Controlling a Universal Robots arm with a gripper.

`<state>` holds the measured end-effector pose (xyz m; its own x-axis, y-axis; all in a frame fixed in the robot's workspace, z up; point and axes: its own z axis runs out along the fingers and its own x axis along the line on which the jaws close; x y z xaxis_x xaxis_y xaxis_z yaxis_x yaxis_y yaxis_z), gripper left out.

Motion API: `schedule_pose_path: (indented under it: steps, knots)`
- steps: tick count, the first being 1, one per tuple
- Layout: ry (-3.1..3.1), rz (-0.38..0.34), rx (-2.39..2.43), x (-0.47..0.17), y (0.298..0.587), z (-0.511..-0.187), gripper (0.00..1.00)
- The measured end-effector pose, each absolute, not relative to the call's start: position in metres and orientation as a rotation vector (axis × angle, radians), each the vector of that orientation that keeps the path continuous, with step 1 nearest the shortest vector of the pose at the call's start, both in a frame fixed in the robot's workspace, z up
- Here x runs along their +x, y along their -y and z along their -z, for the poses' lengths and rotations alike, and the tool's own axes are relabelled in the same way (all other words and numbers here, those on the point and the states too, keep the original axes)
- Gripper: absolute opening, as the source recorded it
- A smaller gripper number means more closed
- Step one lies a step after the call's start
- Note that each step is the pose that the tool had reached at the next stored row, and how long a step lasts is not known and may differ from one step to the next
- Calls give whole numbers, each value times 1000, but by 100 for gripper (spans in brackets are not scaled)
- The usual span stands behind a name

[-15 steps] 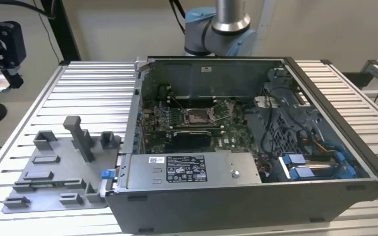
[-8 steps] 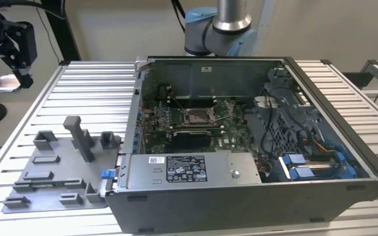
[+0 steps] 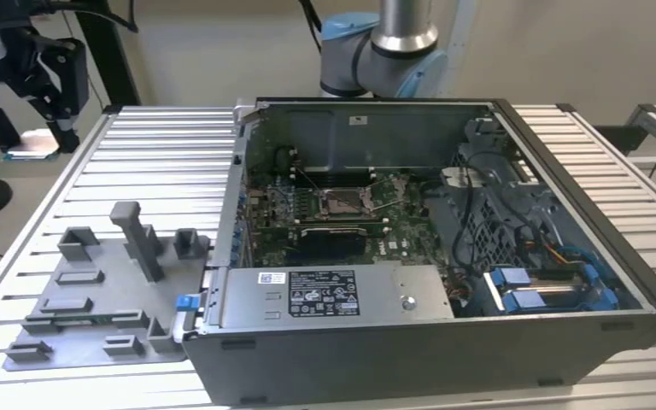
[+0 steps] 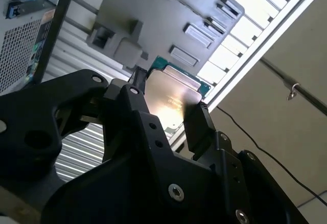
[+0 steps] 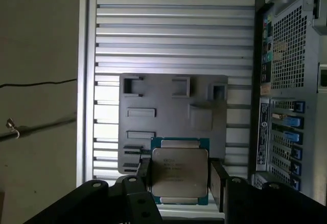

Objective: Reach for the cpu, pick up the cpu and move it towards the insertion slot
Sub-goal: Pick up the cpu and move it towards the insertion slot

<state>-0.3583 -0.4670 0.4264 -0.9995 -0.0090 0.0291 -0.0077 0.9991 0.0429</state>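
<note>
Gripper point(image 3: 32, 137) is hanging at the exterior view's left, well apart from upright arm point(image 3: 406, 26), fingers point(image 5: 218, 183) pointing down & pinching cpu point(image 5: 180, 175) on 2 sides.

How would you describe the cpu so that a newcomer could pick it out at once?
From the open computer case, look across the ribbed table to the exterior view's upper left, where the black pincer hangs. The cpu is gripped in it: a thin square chip, silvery face on a green rim, unlike the grey plastic blocks on the plate nearby.
</note>
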Motion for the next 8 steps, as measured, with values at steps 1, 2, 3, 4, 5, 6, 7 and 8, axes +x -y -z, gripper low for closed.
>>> schedule_pose_path:
  steps: [1,2,3,4,5,6,7,8]
  knots:
    - [3111,67,13,-356,467,-426,0]
    - [3111,67,13,-354,467,-426,0]
    - [3111,67,13,-352,467,-426,0]
    - [3111,67,13,-350,467,-426,0]
    - [3111,67,13,-350,467,-426,0]
    - [3111,67,13,-350,467,-426,0]
    - [3111,67,13,-350,467,-426,0]
    - [3111,67,13,-350,467,-426,0]
